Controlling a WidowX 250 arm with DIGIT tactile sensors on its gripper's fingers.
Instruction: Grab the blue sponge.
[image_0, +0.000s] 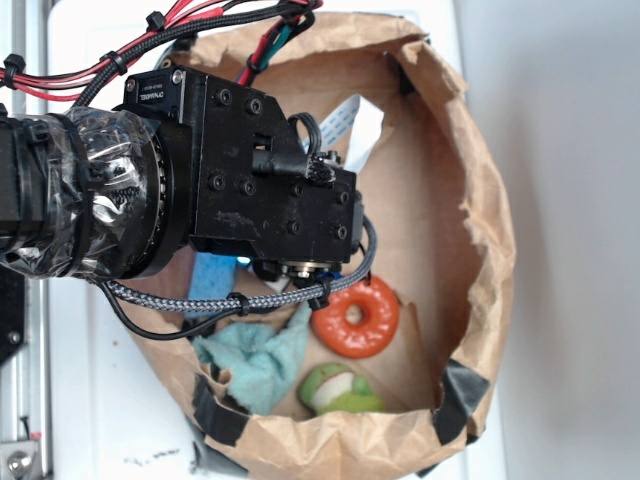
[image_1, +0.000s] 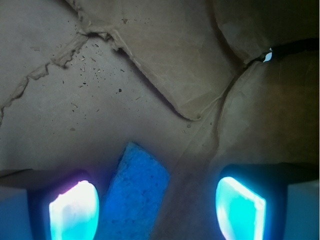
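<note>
Your gripper (image_1: 157, 207) hangs inside the paper bag (image_0: 480, 200) with its fingers (image_1: 73, 210) spread wide and nothing held between them. The blue sponge (image_1: 134, 192) lies flat on the bag floor between the two fingers, closer to the one on the left of your wrist view and turned at an angle. From outside, only a blue edge peeks out under the arm, beside the teal cloth (image_0: 255, 355), orange ring (image_0: 356, 316) and green toy (image_0: 338, 390).

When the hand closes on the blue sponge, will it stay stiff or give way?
The blue sponge looks porous, so it will probably compress and feel light. It lies flat on the paper, so rolling seems unlikely. The hand is open around it.
</note>
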